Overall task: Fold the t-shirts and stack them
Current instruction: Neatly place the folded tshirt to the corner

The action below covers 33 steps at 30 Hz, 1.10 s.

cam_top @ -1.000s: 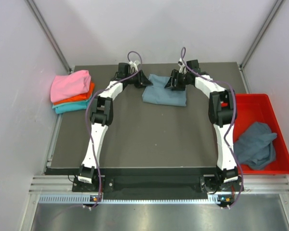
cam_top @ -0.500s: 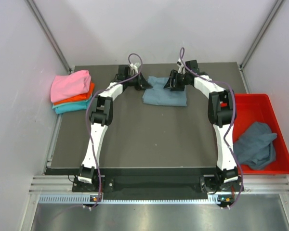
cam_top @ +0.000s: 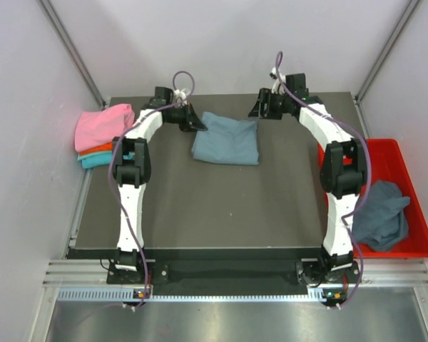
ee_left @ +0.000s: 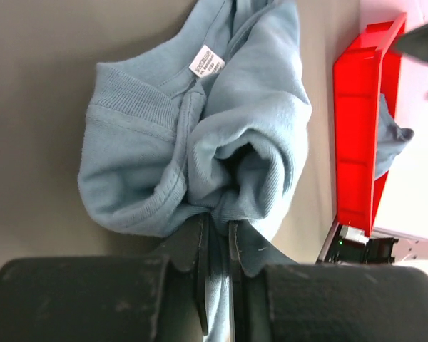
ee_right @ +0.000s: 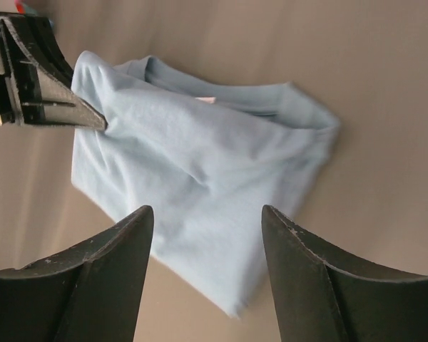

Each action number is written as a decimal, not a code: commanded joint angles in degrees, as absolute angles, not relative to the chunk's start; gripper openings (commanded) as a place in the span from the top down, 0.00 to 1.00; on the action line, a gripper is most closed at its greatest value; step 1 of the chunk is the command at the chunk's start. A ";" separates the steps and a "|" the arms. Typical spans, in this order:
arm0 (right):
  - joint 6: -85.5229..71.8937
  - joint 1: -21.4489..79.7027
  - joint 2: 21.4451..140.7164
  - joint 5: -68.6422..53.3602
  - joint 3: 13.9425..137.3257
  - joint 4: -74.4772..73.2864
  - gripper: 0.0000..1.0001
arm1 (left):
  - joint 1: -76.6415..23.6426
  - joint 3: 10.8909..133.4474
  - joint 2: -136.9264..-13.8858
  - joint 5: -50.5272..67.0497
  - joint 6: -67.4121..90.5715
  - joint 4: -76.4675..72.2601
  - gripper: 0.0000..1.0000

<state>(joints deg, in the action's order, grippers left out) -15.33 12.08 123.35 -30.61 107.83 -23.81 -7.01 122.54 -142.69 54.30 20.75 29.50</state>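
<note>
Left gripper (ee_left: 215, 231): clamped shut on a bunched edge of the blue-grey t-shirt (cam_top: 226, 141)
Right gripper (ee_right: 207, 217): held wide open, apart from the shirt, nothing gripped

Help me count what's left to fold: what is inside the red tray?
One crumpled blue-grey t-shirt lies in the red tray, toward its near end; the far end shows bare red floor. Anything beneath that shirt is covered and cannot be seen.
</note>
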 commanded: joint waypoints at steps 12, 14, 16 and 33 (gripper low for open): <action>-11.16 11.95 109.16 -28.13 96.25 -24.70 0.37 | 2.02 124.19 -134.30 45.36 -2.53 59.32 1.00; -11.07 12.30 108.55 -27.86 95.37 -24.70 0.37 | 1.93 124.02 -134.65 44.83 -4.04 60.55 0.96; -11.34 12.57 108.28 -28.12 93.96 -24.79 0.37 | 2.02 122.97 -133.86 43.60 -3.26 59.33 0.72; -21.61 23.73 118.90 -40.95 101.33 -17.41 0.37 | 6.94 108.11 -125.77 41.04 -1.41 57.57 0.56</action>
<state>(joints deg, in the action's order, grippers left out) -19.07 21.74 116.03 -37.43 97.58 -21.56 7.05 110.69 -127.44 39.57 -1.39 57.04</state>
